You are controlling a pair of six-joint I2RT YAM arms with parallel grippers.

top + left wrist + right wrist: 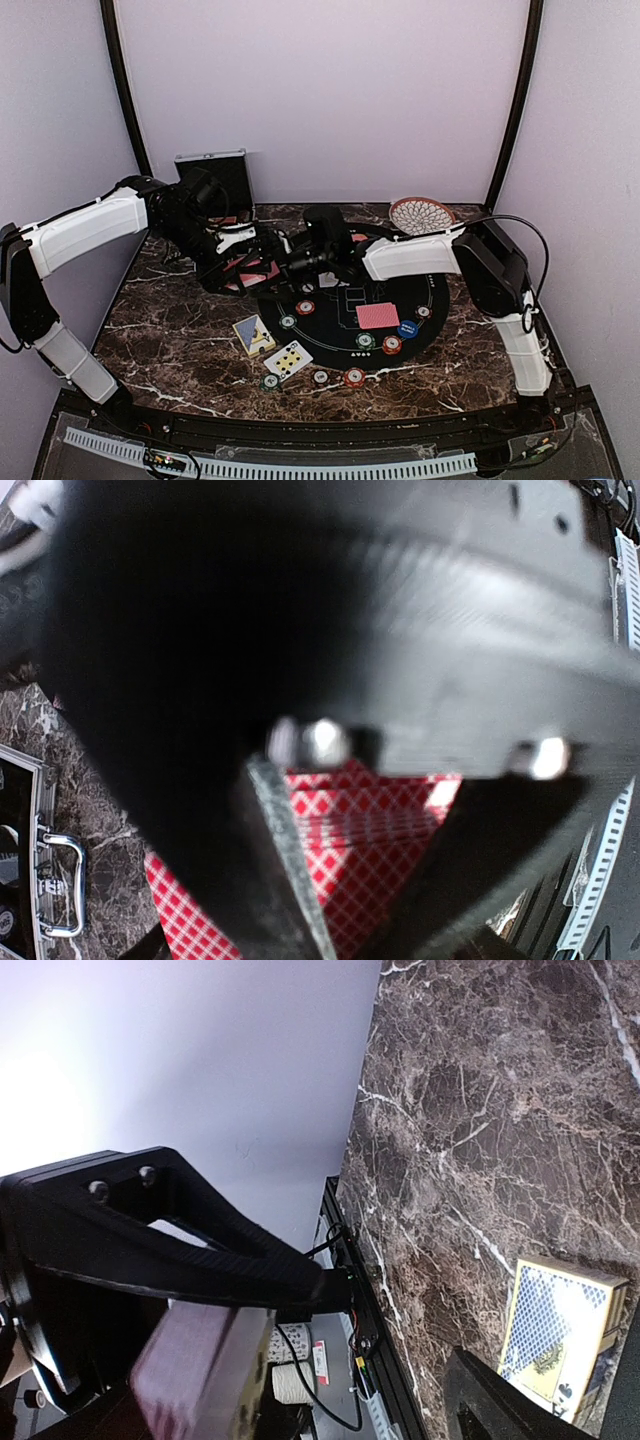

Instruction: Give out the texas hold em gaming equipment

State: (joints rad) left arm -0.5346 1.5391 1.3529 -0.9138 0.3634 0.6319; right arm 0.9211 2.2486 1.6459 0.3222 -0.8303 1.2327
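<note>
My left gripper (247, 268) is shut on a deck of red-backed playing cards (258, 270) held above the left of the table; in the left wrist view the red-checked cards (380, 830) sit between its fingers (290, 870), with a black gripper body blocking the upper half. My right gripper (292, 264) reaches in from the right and meets the deck; its jaws stand wide apart, and the blurred deck edge (205, 1370) lies by its upper finger (200, 1250). Face-down red cards (377, 315) and several poker chips, such as a blue one (407, 328) and a red one (392, 345), lie on the black mat (335, 335).
A blue-patterned card box (254, 335) (560, 1335) and a face-up card (288, 360) lie at the front left. More chips (354, 377) sit near the mat's front edge. The silver case (212, 180) stands at the back left and the woven dish (421, 214) at the back right.
</note>
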